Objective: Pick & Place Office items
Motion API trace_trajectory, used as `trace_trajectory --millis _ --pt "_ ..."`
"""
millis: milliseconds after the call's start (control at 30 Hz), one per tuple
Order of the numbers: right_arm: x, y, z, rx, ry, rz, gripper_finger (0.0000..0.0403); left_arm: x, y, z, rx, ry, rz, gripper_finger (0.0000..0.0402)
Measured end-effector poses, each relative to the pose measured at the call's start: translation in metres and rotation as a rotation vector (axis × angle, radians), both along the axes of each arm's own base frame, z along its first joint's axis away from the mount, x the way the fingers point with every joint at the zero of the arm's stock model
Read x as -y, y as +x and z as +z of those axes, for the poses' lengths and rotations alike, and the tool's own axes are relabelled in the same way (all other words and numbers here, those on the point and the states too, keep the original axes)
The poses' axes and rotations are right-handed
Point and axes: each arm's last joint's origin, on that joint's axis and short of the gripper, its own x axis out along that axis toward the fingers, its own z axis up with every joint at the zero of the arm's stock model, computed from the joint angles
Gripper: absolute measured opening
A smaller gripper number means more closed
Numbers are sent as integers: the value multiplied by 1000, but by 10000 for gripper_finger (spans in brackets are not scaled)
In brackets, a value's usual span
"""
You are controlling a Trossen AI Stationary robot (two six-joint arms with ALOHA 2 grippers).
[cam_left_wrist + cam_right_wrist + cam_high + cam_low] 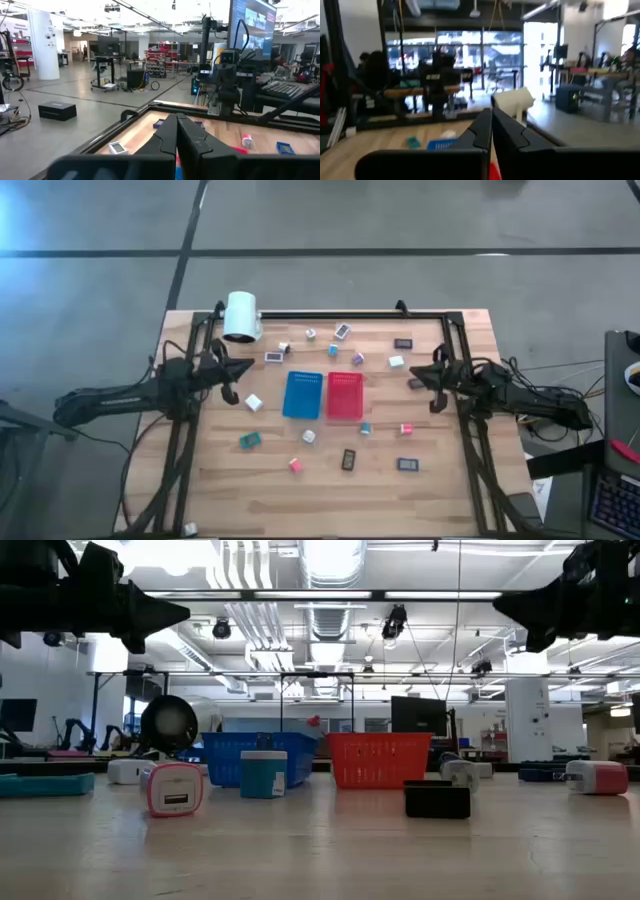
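Observation:
Several small office items lie scattered on the wooden table: a white cube (253, 403), a teal one (249, 440), a pink one (295, 466) and dark flat rectangles (349, 459) (407, 464). In the low view a pink-edged white cube (175, 788) and a dark block (437, 799) stand nearest. My left gripper (245, 370) hovers shut over the table's left side, well above the top (175, 612) (177, 120). My right gripper (415, 372) hovers shut over the right side at the same height (505, 605) (491, 114). Both hold nothing and point toward the middle.
A blue perforated tray (303, 394) and a red one (344, 395) stand side by side at the table's middle. A big white cylinder (241, 316) lies at the far left corner. A dark frame (330, 313) runs along the far edge and both sides.

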Motion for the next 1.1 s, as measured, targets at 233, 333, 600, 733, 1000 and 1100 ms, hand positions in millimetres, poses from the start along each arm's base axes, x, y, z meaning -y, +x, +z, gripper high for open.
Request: trace_trajectory --millis 233,333,600,733,1000,1100 --pt "-5 2 -5 -20 -18 67 8 0 1 -9 -110 43 -11 7" --pt "-5 2 -4 -6 -34 64 8 -1 1 -14 -139 66 19 7" --pt "-5 2 -4 -10 -36 63 8 0 1 -17 -113 114 -7 7" --pt "-5 2 -4 -11 -35 63 8 0 1 -17 -116 135 -8 8" --pt "-5 2 -4 -12 -32 62 8 0 1 -15 -102 139 -6 9" --pt "-5 2 -4 -12 -32 61 8 0 1 -15 -102 139 -6 9"
